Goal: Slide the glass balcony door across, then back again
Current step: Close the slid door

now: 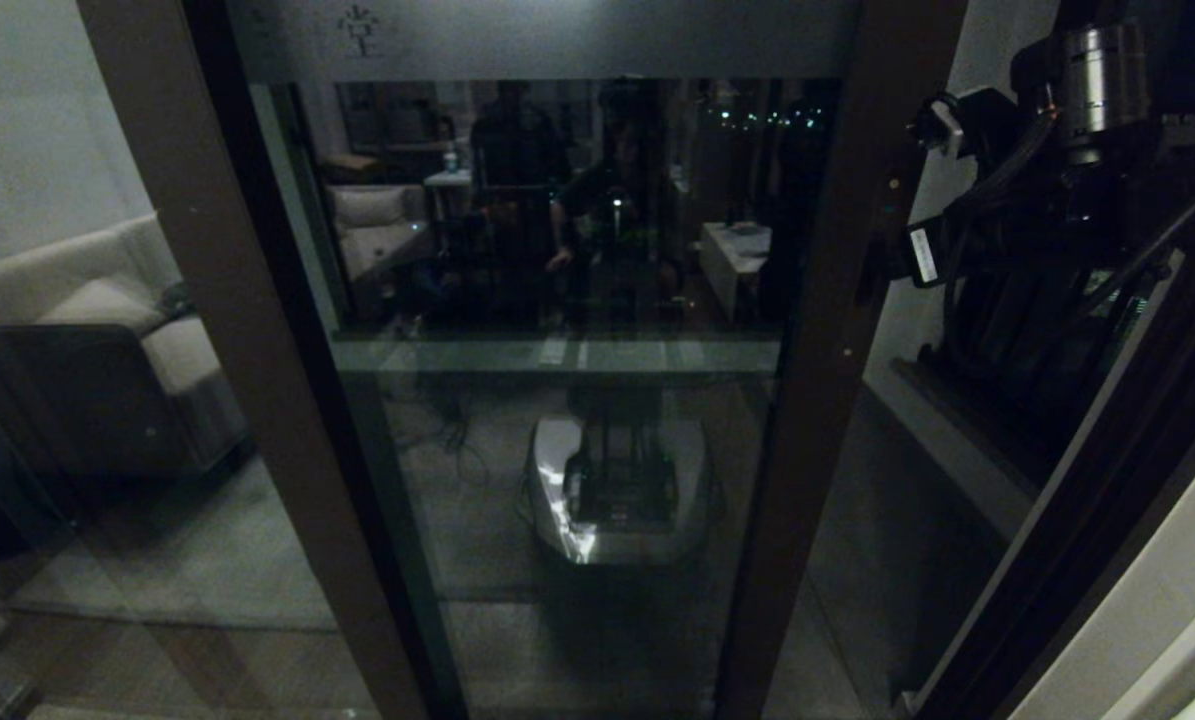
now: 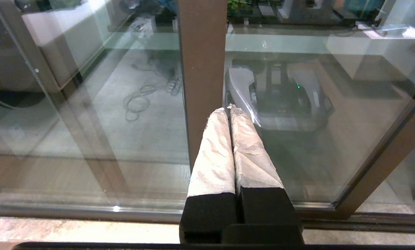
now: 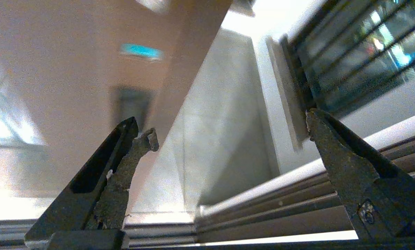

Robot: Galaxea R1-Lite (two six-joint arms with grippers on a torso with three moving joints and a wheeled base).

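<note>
The glass balcony door [image 1: 567,330] is the biggest thing here. It stands tall straight in front of the robot, with a dark brown frame and a cloudy band along its top. The glass shows a dim mirror picture of the room and of the robot's base.

To the left of the door is another glass panel [image 1: 97,400], and a pale sofa [image 1: 107,310] shows in it. To the right of the door is an open gap [image 1: 917,320].

The right arm [image 1: 1067,200] is lifted high beside the door's right frame post. Its right gripper [image 3: 228,132] points at that brown post, by the post's edge. The two dark fingers [image 3: 124,152] are spread wide apart and hold nothing.

The left gripper [image 2: 230,111] is well above the floor rail under the door. Its two white wrapped fingers [image 2: 214,152] are pressed together, with nothing between them. Their tips are right at a brown frame post [image 2: 202,69]. I cannot tell if they touch it.
</note>
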